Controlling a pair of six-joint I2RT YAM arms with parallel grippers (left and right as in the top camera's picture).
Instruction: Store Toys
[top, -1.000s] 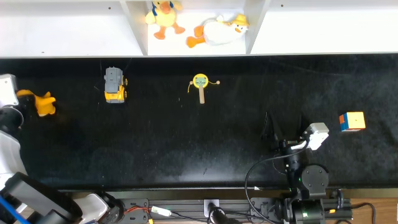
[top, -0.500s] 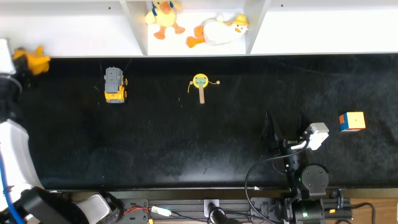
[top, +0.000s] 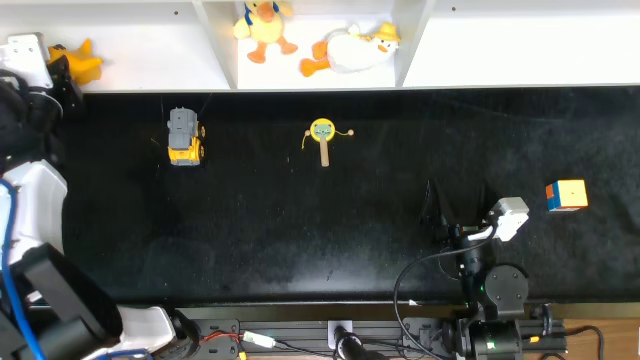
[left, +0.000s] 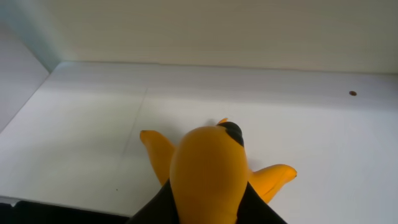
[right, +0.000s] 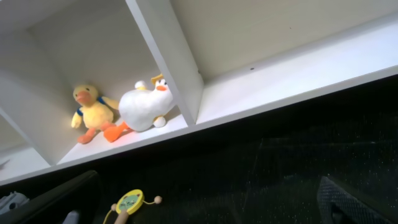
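You have the orange plush toy (top: 82, 62) gripped in the shelf's (top: 150, 50) left compartment
The middle compartment holds a yellow duck (top: 264, 25) and a white goose (top: 352, 48) side by side. Your left tool (top: 66, 68) is clamped on the toy above the left compartment's white floor, near its front edge; the toy is plump, bright orange, two limbs splayed. Your right tool (top: 457, 205) sits spread wide, empty, high above the surface

Your left arm (top: 35, 200) white-shelled with black joints, blue cable (top: 6, 262) alongside, your right arm (top: 495, 285) black with white camera block (top: 510, 217), right gripper (top: 455, 205) black-fingered, black cable (top: 400, 285) looping
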